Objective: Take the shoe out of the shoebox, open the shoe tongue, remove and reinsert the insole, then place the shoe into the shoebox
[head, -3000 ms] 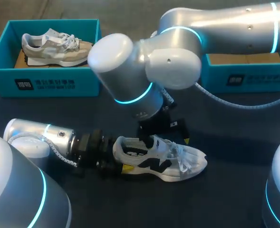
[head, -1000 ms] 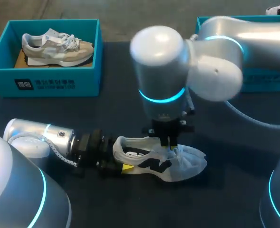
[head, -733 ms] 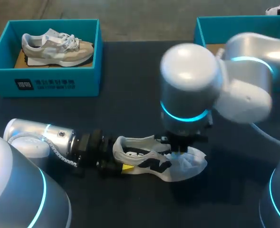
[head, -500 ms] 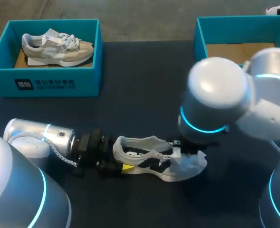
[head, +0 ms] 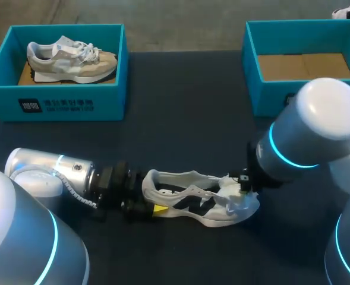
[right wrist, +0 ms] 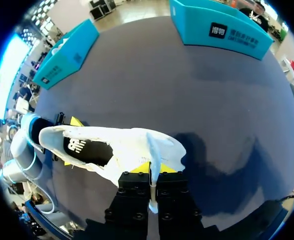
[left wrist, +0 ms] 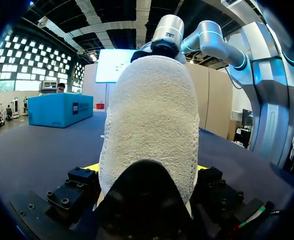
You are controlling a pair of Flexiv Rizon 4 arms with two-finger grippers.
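A white shoe [head: 192, 199] with black markings stands upright on the dark table, toe to the right. My left gripper [head: 146, 208] is shut on its heel, and the heel [left wrist: 151, 125] fills the space between the yellow tips. My right gripper [head: 241, 181] stands over the toe end, shut on the shoe's tongue [right wrist: 153, 150], a thin white strip drawn up between its fingers [right wrist: 154, 172]. The tongue is pulled toward the toe, so the shoe's mouth [right wrist: 87, 150] gapes and the printed insole shows inside.
An empty teal shoebox [head: 252, 65] with a cardboard floor stands at the back right. A second teal shoebox [head: 68, 104] at the back left holds a beige shoe [head: 71, 58]. Bare dark table lies between the boxes and the white shoe.
My right arm swung from above the shoe's middle out to the right, drawing the tongue toward the toe and widening the shoe's opening. The left arm kept still.
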